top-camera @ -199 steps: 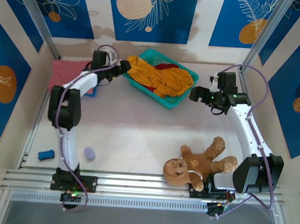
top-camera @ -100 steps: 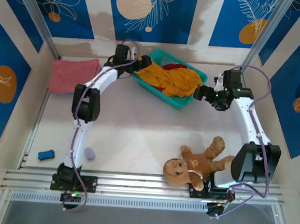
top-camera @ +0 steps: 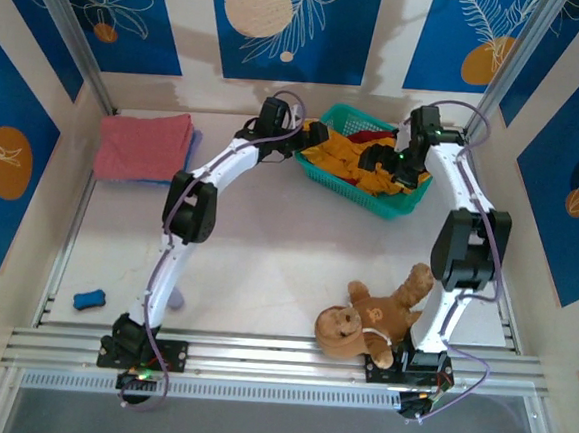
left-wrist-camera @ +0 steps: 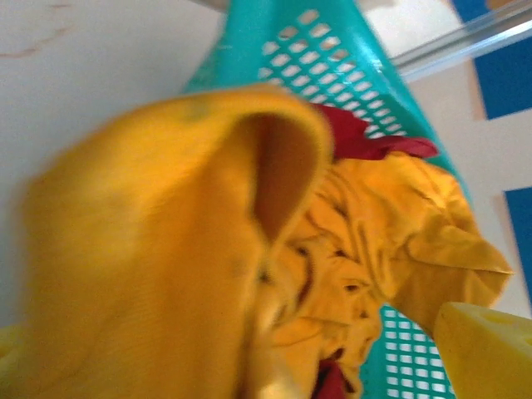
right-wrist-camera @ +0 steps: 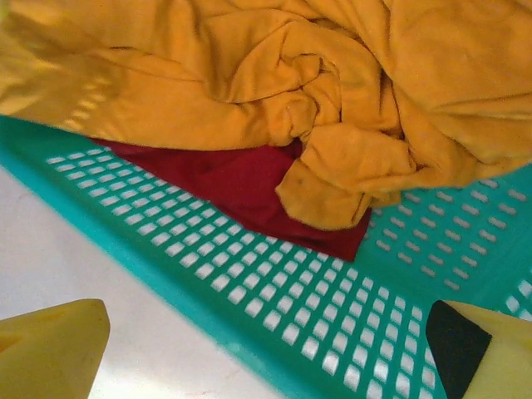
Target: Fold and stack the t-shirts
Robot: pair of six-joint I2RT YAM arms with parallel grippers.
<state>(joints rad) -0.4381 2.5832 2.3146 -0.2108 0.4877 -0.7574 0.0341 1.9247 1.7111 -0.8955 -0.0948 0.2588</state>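
Basket: teal plastic mesh basket stands on the far part of the pale desk, right of centre and turned at an angle.
Mustard shirt: mustard-orange cloth t-shirt lies crumpled inside the basket, on top of the heap, and one fold spills toward the left rim.
Dark red shirt: dark red cloth t-shirt lies in the basket under the mustard one. A flat corner of it shows on the mesh floor.
Pink shirt: salmon-pink cloth t-shirt lies folded flat at the far left of the desk, well apart from the basket.
Blue shirt: blue cloth t-shirt shows as a thin edge under the right side of the pink one.
Left fingers: left fingers are at the basket's left rim and spread wide apart. In the wrist view mustard cloth bulges up close and blurred, and I cannot tell whether it touches them.
Right fingers: right fingers are spread wide over the basket, with nothing between the yellow pads. They hang just above the mesh wall, near the red corner.
Teddy: brown plush teddy bear lies on its back at the near right, beside the right arm's base.
Small item: blue bone-shaped object lies at the near left of the desk.
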